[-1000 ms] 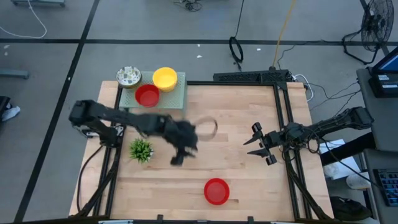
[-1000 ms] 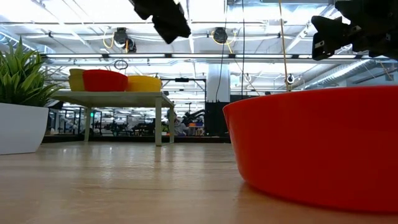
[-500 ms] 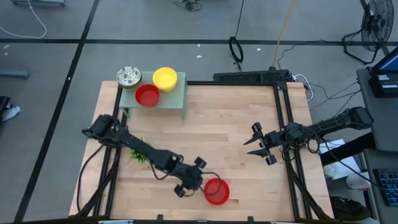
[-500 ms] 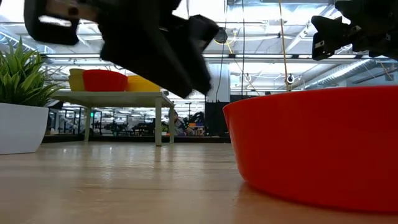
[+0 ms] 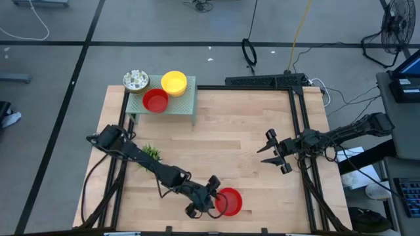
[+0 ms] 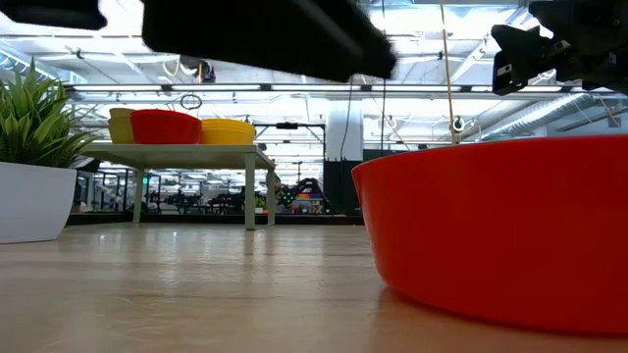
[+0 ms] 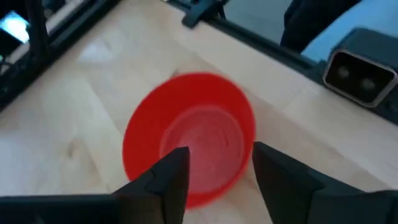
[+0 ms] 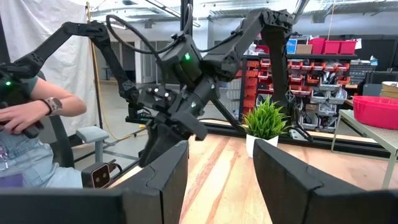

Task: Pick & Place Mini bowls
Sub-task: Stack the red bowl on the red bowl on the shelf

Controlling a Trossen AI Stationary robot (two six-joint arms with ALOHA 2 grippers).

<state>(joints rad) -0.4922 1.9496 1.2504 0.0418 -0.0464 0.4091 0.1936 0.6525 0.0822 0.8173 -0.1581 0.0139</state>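
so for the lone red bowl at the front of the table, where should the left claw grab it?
Grip the rim of the red bowl on the wall nearest the left claw, one finger inside and one outside, coming down from above. It sits upright, mouth up, with a thin flared wall, and looks too wide for the open fingers to span. The right claw waits well clear.

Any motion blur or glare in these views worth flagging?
Left wrist view: the red bowl is smeared, its rim soft, and so is the table around it. Low view: the left arm is a dark blurred streak across the top, and bright ceiling lights wash out the background. High view: sharp and evenly lit, except around the left pincer.
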